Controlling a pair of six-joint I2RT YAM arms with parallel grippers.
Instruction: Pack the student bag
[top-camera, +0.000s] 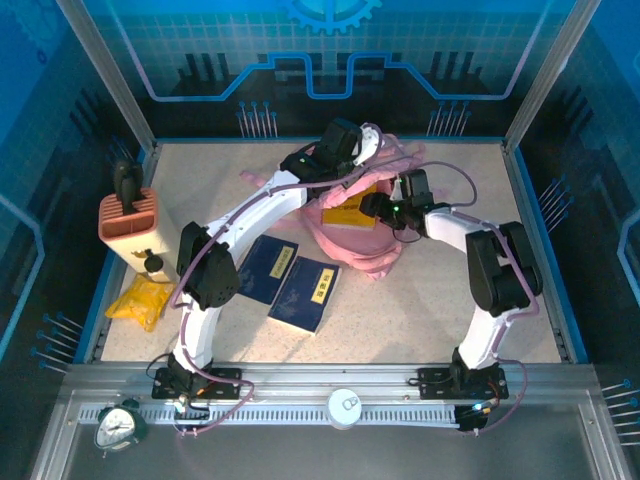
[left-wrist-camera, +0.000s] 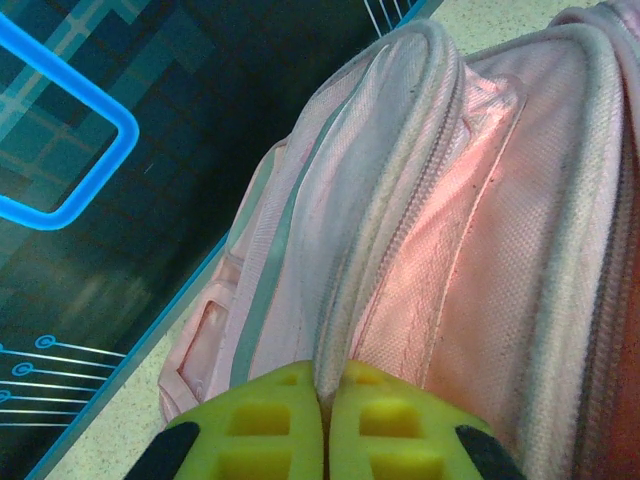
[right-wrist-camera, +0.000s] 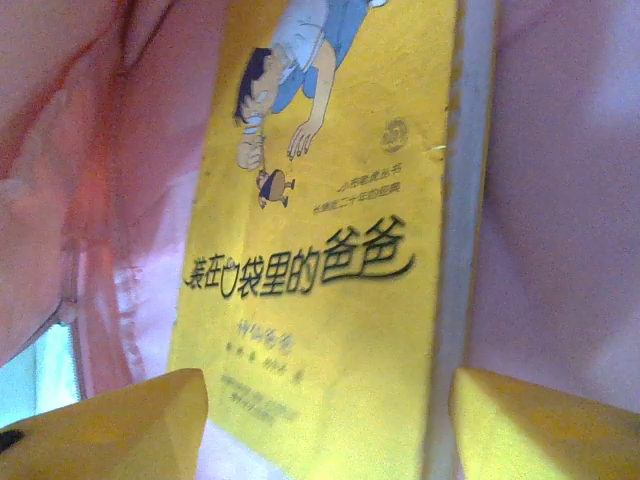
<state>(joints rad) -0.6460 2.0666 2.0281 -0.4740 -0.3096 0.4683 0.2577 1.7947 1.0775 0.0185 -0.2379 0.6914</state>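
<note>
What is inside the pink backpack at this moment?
A yellow book with a cartoon cover lies inside the student bag, pink lining on both sides. Anything beneath the book is covered.

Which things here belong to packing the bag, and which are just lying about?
Part of the job: backpack; yellow book inside it; probably the two blue books beside it.
Seemingly lying about: orange box; yellow packet; alarm clock.
</note>
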